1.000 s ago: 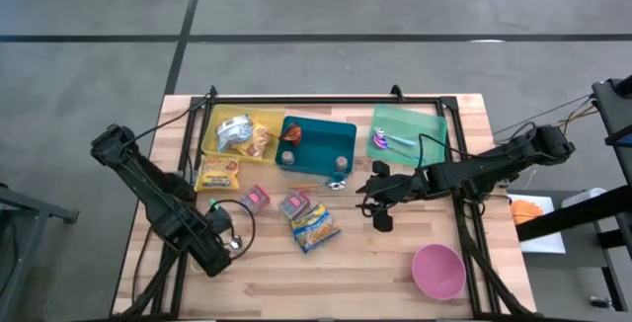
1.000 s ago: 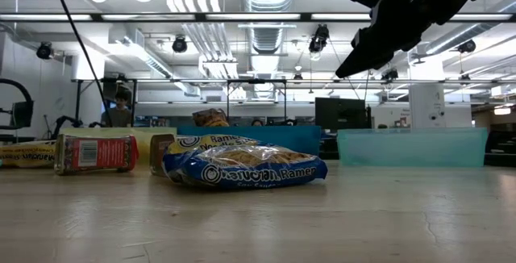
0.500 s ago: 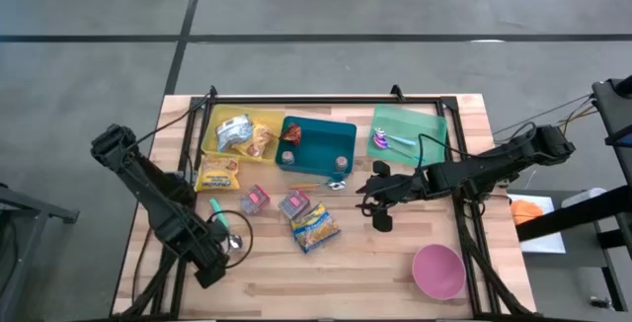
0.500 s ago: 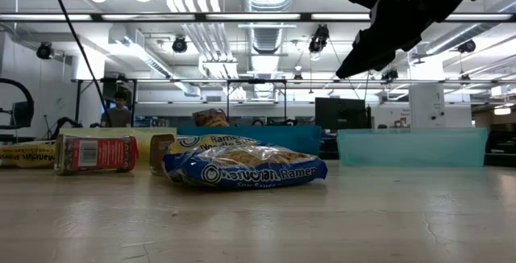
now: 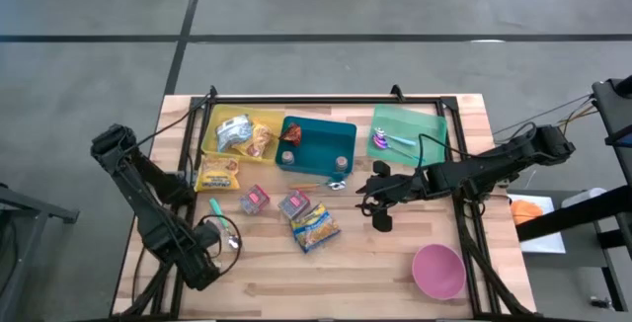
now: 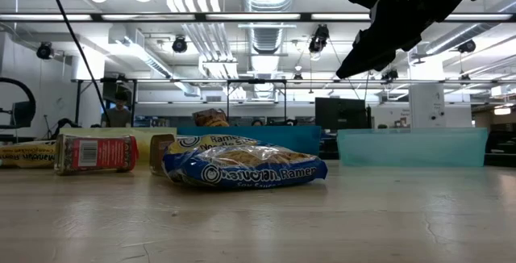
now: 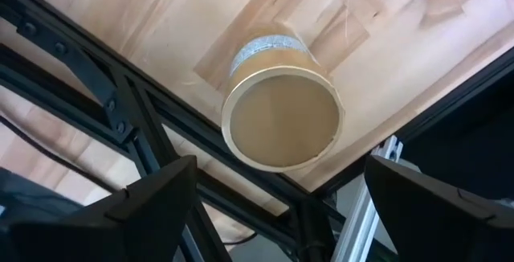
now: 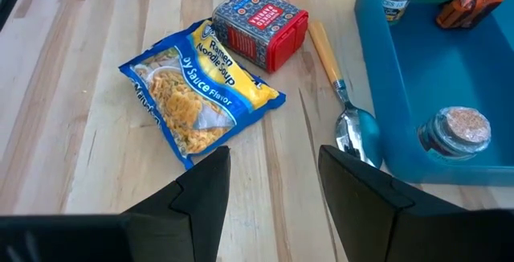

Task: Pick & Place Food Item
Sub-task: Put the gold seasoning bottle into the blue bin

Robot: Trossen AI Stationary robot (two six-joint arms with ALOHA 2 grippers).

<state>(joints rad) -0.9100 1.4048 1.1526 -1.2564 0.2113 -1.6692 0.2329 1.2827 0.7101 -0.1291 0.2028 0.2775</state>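
From above, the wooden desk (image 5: 395,263) carries a yellow tray (image 5: 240,134), a blue bin (image 5: 318,144) and a green tray (image 5: 407,130) along its far side, with a pink bowl (image 5: 438,270) near the right front corner. In the middle lie a ramen packet (image 5: 314,227), a red box (image 5: 294,203) just beside it, a second red box (image 5: 254,200) to its left, and a yellow snack bag (image 5: 218,174) below the yellow tray. The left claw (image 5: 202,273) hangs well above the desk's left front edge, and a small green-handled item (image 5: 219,215) lies on the desk just beyond it. The right claw (image 5: 373,201) hangs over the middle of the desk, beside a spoon (image 5: 321,186) that lies along the blue bin's front. At desk height, the ramen packet (image 6: 244,169) lies flat in front, a red box (image 6: 95,153) stands to its left, and a dark arm (image 6: 403,13) shows at the upper right. The left wrist camera shows its claw (image 7: 273,206) spread wide with nothing between the fingers, and a round cardboard tube (image 7: 279,97) against the wood. The right wrist camera shows its claw (image 8: 273,190) partly spread and empty, above the ramen packet (image 8: 197,89), red box (image 8: 259,26) and spoon (image 8: 347,113).
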